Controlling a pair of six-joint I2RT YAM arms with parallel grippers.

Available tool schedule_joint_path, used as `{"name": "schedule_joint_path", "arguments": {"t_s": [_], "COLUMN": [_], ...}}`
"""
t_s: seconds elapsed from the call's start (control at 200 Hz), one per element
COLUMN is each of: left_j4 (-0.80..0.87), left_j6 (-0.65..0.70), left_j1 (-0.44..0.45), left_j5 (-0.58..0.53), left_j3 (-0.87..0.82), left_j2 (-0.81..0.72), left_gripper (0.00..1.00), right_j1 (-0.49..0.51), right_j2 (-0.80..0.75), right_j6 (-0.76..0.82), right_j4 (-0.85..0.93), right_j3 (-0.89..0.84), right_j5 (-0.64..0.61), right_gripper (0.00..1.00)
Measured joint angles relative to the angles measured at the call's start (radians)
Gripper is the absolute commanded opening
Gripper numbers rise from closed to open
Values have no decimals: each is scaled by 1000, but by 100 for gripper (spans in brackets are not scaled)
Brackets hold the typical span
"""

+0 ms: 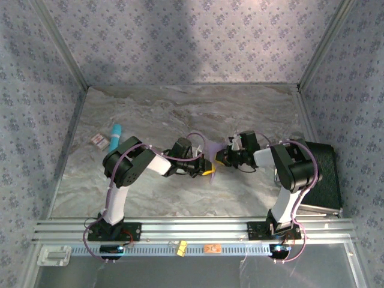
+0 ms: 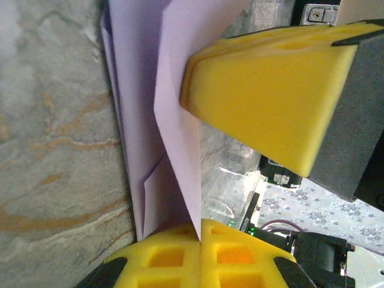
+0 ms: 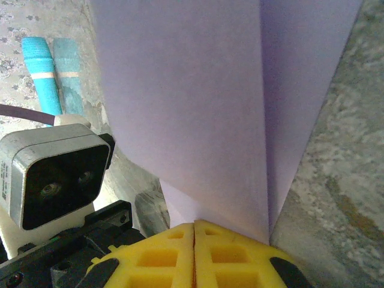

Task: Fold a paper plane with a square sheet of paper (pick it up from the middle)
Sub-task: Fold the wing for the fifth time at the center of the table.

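right gripper [image 3: 194, 228]: yellow fingers [image 3: 159, 258] pressed together, pinching the bottom of the paper plane [image 3: 192, 102] | paper plane: lavender, upright, folded, a straight crease running up right of centre | left: grey camera housing [image 3: 54, 174], teal cylinder [image 3: 37, 69] beyond it | right: marbled bench [image 3: 342, 180]

Can't see the far end of the folded paper [image 3: 198, 102], cropped at the top edge; can't make out the small card [image 1: 99, 140], far left.

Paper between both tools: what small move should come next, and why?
Probably lay the paper flat on the table. The left tool and right tool are both shut on it, holding it folded and upright, where no crease can be pressed.
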State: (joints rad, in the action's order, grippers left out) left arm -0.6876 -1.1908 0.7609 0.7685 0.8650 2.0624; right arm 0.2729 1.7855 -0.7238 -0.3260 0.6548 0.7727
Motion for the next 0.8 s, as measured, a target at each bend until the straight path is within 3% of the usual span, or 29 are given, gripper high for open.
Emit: {"name": "schedule_joint_path", "arguments": {"t_s": [0.26,0.5,0.8], "left_j4": [122,368,422], "left_j6": [62,189,223], "left_j1": [9,40,54], "left_j5": [-25,-89,-117], "left_j3": [27,112,118], "left_j2": [-37,-59,-73], "left_gripper": [16,10,6], "right_j1": [0,3,9], "right_j2": [0,-2,-7], "right_j6": [0,0,0], "right_j4": [7,11,20], "right_j3": [2,3,3], "right_j5": [-5,-10,-27], "right_gripper": [8,8,8]}}
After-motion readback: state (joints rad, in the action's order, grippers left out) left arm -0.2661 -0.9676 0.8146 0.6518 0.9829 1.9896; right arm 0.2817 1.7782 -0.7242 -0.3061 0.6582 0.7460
